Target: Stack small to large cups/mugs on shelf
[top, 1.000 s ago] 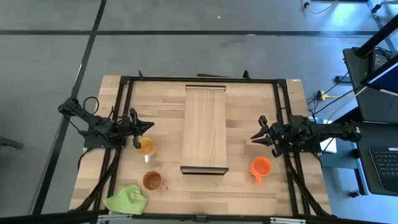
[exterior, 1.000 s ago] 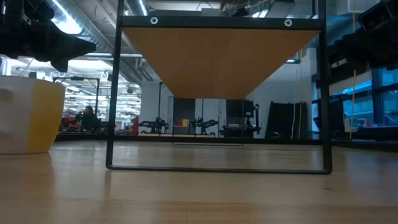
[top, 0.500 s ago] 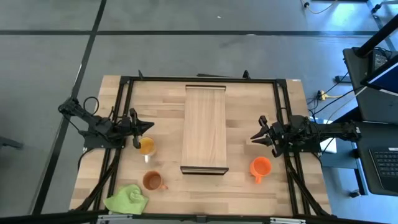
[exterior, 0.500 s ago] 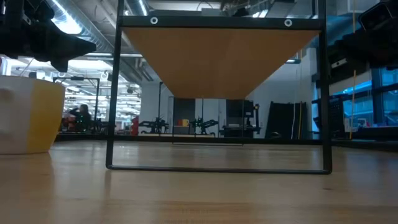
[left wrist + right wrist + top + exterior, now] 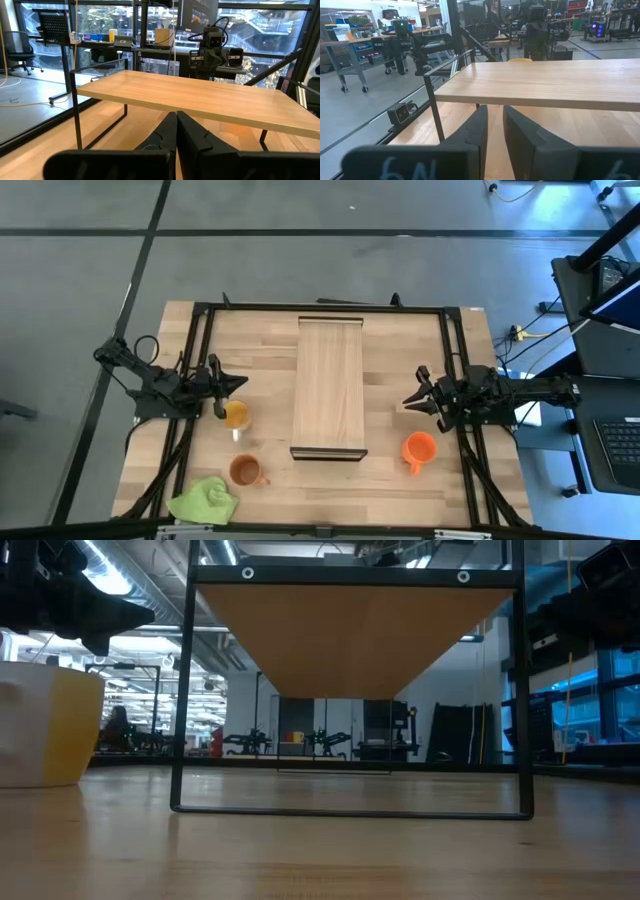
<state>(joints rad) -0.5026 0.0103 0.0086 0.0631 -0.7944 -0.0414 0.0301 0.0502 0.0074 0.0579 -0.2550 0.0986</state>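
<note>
Nothing stacked yet: shelf [image 5: 328, 385] was bare. Amber cup [image 5: 236, 415], brown mug [image 5: 245, 471] sat on worktop [image 5: 400, 480] left of shelf, orange mug [image 5: 419, 449] right of it. Left gripper [image 5: 222, 389] parked beside amber cup, fingers closed, empty. Right gripper [image 5: 412, 401] right of shelf, fingers narrowly parted, empty. Room above shelf seen clear; frame rails [image 5: 450, 350] flanked it.

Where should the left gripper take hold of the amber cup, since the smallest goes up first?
The amber cup stands upright, open end up, with a visible handle. Probably best to pinch its rim or wall from above. The left gripper is already beside it.
</note>
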